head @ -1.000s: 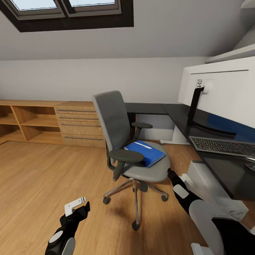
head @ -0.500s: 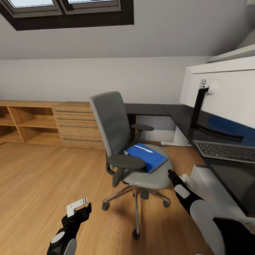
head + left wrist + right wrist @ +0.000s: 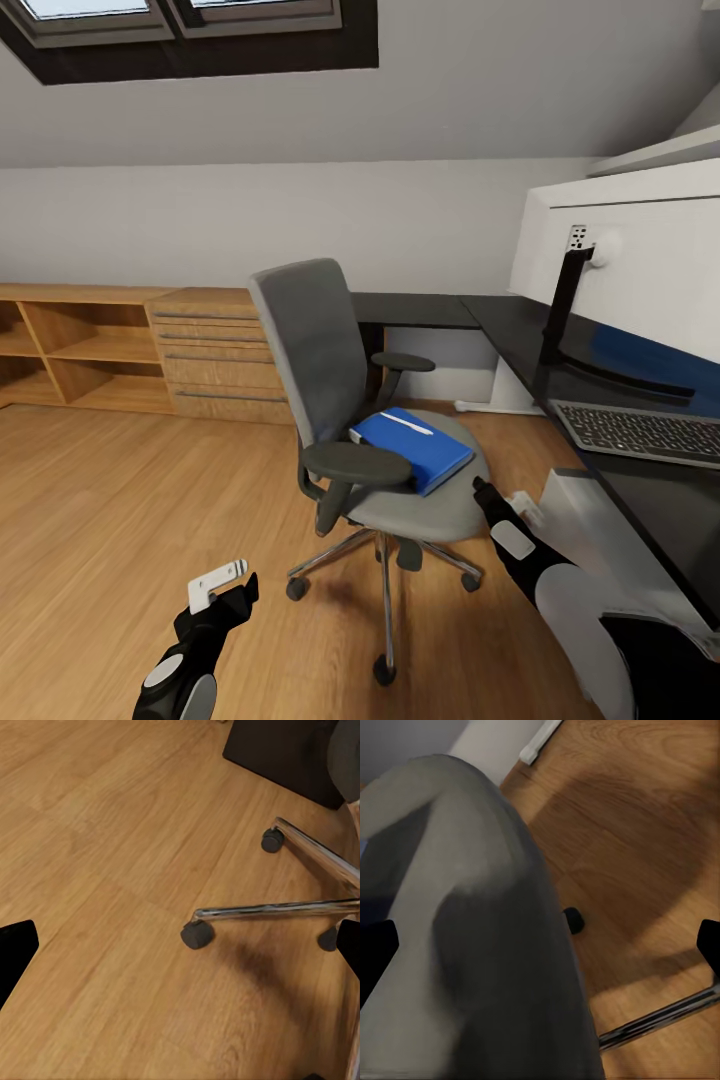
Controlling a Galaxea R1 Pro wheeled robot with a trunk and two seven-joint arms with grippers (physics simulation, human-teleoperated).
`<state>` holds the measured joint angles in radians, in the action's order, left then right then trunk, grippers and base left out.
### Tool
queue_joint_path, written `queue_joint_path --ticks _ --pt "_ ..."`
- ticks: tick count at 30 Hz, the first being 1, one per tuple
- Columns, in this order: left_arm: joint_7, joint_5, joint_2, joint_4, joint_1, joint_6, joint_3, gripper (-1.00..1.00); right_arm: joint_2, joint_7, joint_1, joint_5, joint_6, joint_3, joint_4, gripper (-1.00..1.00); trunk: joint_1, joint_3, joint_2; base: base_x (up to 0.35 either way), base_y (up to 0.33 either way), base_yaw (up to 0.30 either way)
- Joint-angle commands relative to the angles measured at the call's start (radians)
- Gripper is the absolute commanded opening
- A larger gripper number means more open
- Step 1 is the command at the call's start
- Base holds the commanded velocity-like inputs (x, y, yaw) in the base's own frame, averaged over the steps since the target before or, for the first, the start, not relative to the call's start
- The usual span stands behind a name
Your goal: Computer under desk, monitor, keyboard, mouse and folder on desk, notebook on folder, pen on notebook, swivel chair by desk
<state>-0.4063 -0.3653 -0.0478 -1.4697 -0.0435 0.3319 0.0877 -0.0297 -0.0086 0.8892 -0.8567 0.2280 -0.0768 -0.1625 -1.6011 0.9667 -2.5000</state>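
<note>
**Folder waiting on the chair seat, right arm closing in**

Far left: light wooden dresser (image 3: 215,350) and open shelving along the wall. Not part of the job.

Low left: left pincer (image 3: 218,583) hangs over bare wood floor (image 3: 110,500), clear of everything. In its wrist view both fingertips sit at the frame edges, wide apart, so spread open and empty. That view looks down on the chrome base and casters. Parked out of the way, I judge.

Centre: swivel chair (image 3: 345,400) stands away from the counter (image 3: 520,330), seat turned toward the robot. The blue folder (image 3: 415,447) lies flat on the seat, the white pen (image 3: 408,424) resting across its top. Notebook not made out.

Right of centre: right pincer (image 3: 478,489) sits just beside the seat's front edge, close to the folder's near corner, not touching it. Its wrist view shows the grey seat cushion up close, fingertips at opposite edges: open, holding nothing. Likely lining up for the folder lift.

Right: monitor (image 3: 640,270) upright on the counter, white back showing, keyboard (image 3: 640,430) in front of its base. The pale computer (image 3: 590,510) tower sits under the counter. Mouse not seen.
</note>
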Motion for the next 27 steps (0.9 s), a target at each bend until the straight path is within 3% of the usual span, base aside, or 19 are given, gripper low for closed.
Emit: queue_joint_path --ticks 1,14,27 --pt "-0.008 -0.009 0.0 -0.001 -0.001 0.003 0.001 1.0 0.001 -0.001 0.0 0.004 -0.001 -0.008 0.0 1.0 0.0 0.001 0.0 0.0 0.0 0.0" --pt "-0.008 -0.009 0.001 0.0 -0.001 0.003 0.001 1.0 0.006 0.002 -0.001 0.004 -0.01 -0.008 0.0 1.0 0.0 0.001 0.0 0.0 0.0 0.079" --pt "-0.008 -0.009 0.0 0.002 -0.001 0.003 0.002 1.0 0.005 0.002 -0.001 0.004 -0.009 -0.008 -0.001 1.0 0.0 0.001 0.0 0.0 0.0 0.259"
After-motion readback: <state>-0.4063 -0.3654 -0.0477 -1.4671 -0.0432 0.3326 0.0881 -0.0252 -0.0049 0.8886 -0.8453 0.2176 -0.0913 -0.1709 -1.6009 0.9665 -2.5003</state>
